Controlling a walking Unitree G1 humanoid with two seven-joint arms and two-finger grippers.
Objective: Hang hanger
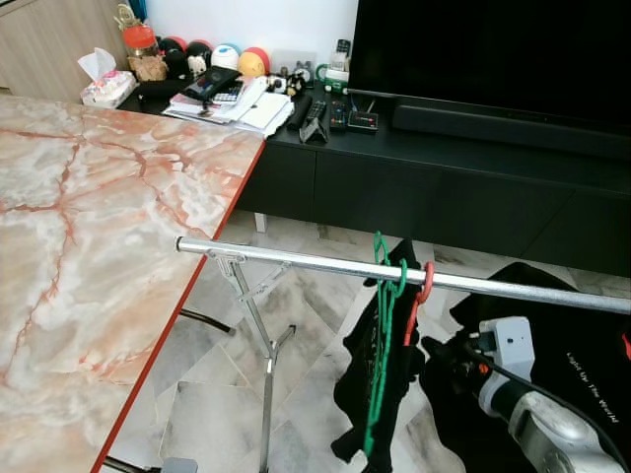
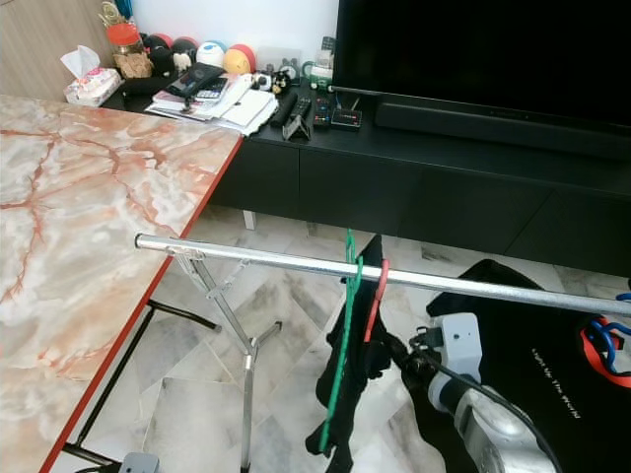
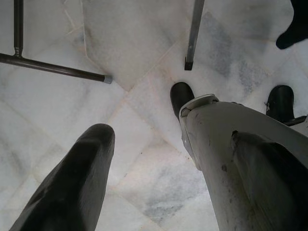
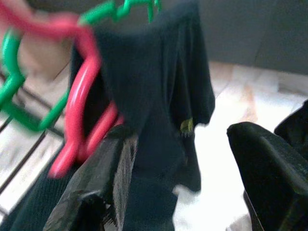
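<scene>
A marble-patterned tabletop (image 1: 89,217) with an orange-red edge takes up the left side. Behind it runs a long black TV cabinet (image 1: 414,177) carrying a dark television (image 1: 493,49) — a soundbar (image 1: 503,128) lies at the screen's foot. On the cabinet's left end sit a tissue box (image 1: 106,87), stacked papers (image 1: 242,103), remote controls (image 1: 315,116) and coloured balls (image 1: 242,59). The floor (image 1: 212,404) is pale marble tile.
</scene>
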